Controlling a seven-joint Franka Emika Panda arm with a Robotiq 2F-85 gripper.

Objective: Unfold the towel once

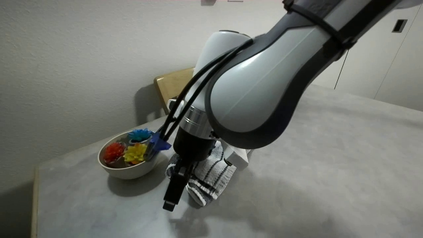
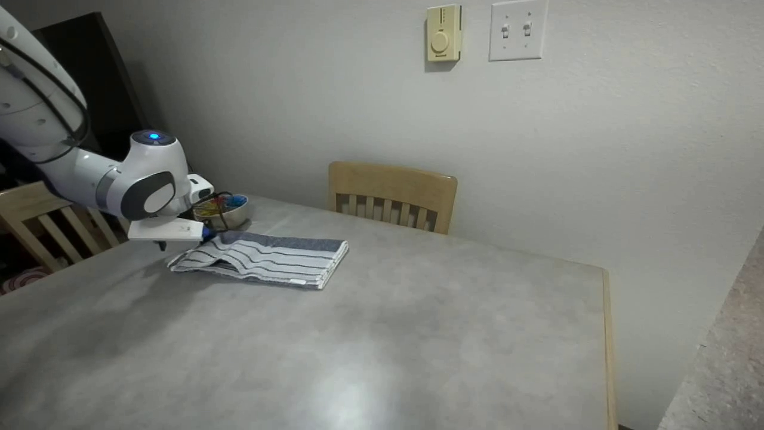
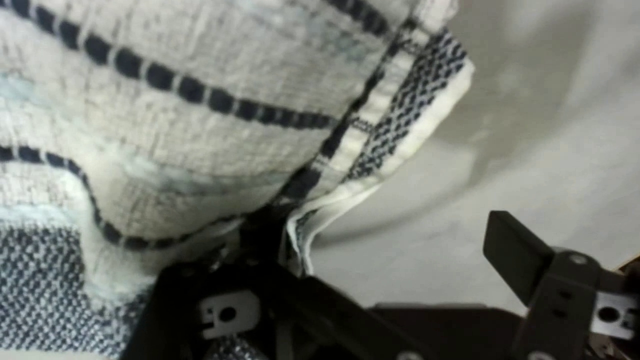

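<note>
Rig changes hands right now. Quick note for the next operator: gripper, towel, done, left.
Gripper: open, nothing clamped; one side right at the edge of the towel, contact unclear.
Towel: on the table, in folded layers, near the white bowl.
Done: gripper is at the towel; can't tell whether the one unfold has been made.
Left: if not made, probably grip the top layer and turn it over; otherwise back off.
</note>
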